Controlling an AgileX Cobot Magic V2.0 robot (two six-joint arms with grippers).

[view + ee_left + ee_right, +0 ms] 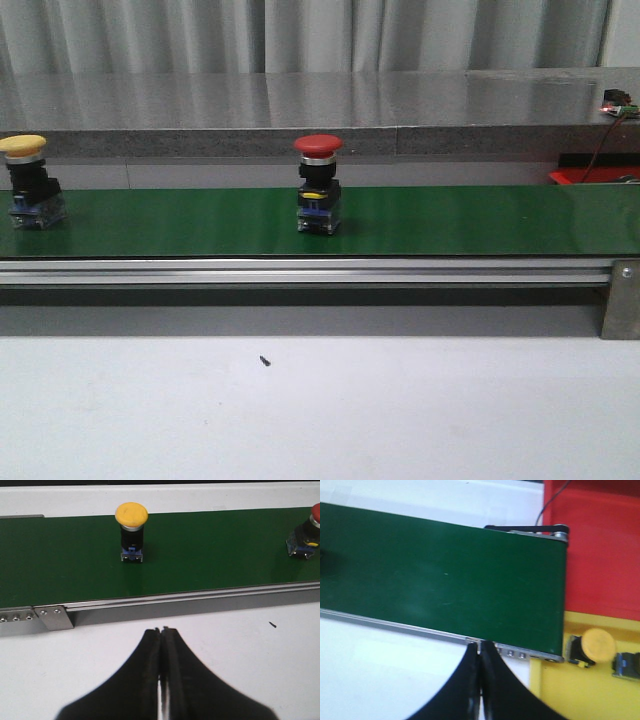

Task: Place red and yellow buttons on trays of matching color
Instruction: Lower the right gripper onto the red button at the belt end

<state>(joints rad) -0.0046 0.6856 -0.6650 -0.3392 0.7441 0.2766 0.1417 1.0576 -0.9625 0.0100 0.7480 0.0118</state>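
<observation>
Buttons stand on the green belt point(450, 220): 1 yellow button point(131, 530), 1 red button point(318, 185). My left pincer point(161, 670) and right pincer point(480, 680) are both clenched, holding nothing. A late grab could knock 1 over.

Green belt on a pale bench, grey curtain behind

A green conveyor belt point(450, 220) runs across the front view on an aluminium rail point(300, 271), with a metal bracket point(620, 298) at its right end. The white bench point(320, 410) in front carries one small dark speck point(264, 360). Behind the belt lie a grey stone ledge point(300, 110) and pleated curtain point(300, 30).
</observation>
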